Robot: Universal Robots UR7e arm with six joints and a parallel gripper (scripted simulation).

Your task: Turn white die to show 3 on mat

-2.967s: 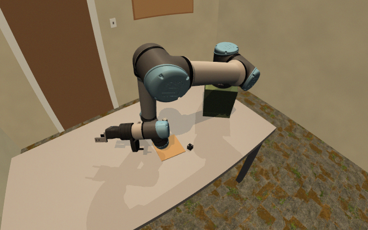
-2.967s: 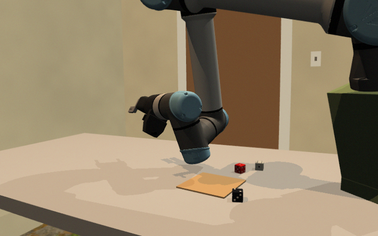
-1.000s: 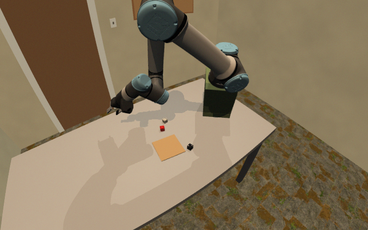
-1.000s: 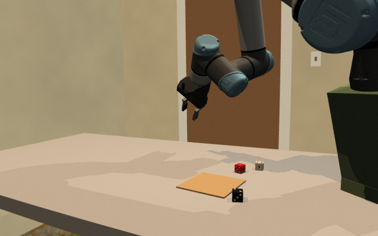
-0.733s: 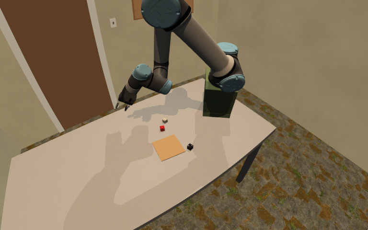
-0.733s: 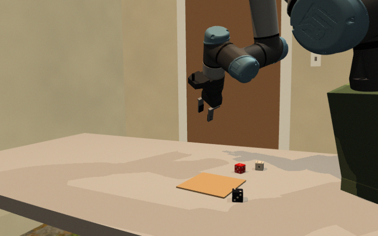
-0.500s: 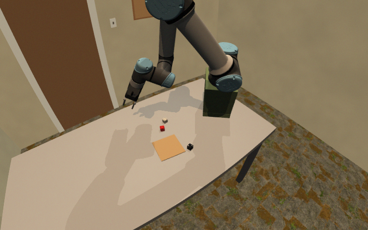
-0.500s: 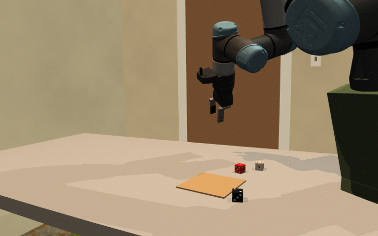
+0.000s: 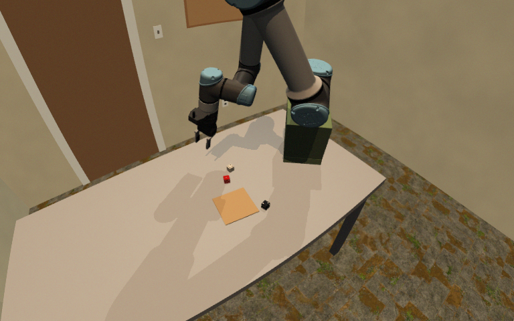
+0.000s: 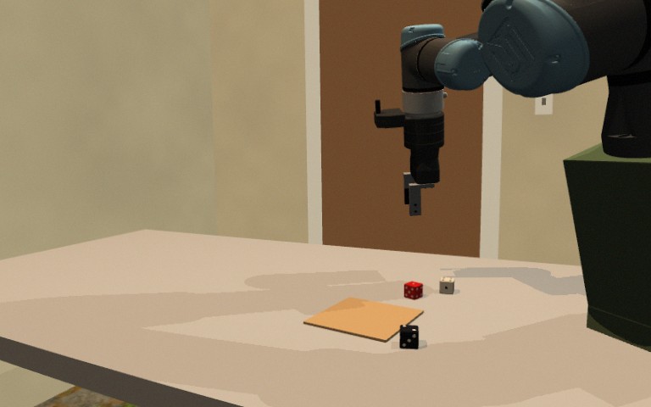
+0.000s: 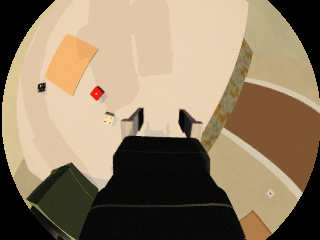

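The claw (image 9: 202, 142) hangs spread and empty, high over the table (image 9: 75, 242). Well below it, the white die (image 9: 229, 167) sits off the mat (image 9: 235, 205), so grasping, turning and placing all remain.
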